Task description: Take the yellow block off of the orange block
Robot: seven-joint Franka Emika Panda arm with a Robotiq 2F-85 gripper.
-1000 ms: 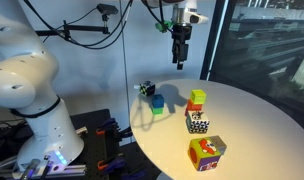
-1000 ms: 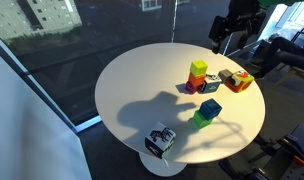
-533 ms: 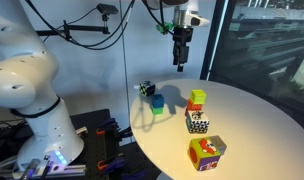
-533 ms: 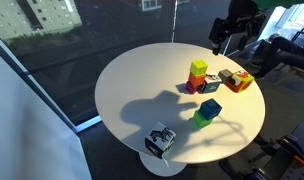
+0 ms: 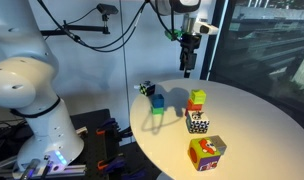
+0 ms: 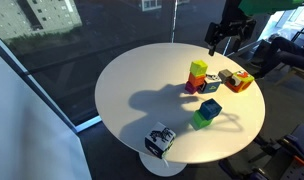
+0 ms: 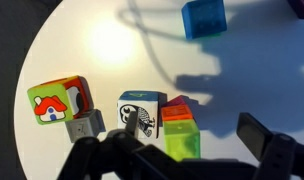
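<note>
Hovering gripper (image 5: 188,68) spread wide, empty | yellow block (image 5: 197,97) atop orange block (image 5: 195,108) | cube (image 7: 58,101) house picture readable only in wrist view

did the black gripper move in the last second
Yes. In an exterior view the black two-finger gripper has shifted right, nearer to above the small yellow-green cube, which sits unmoved on the small orange-red cube.

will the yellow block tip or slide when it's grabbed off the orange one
The yellow block looks like a rigid cube with flat faces, so it probably grips squarely and won't roll. It sits on the orange block, so a sideways nudge may slide it off.
</note>
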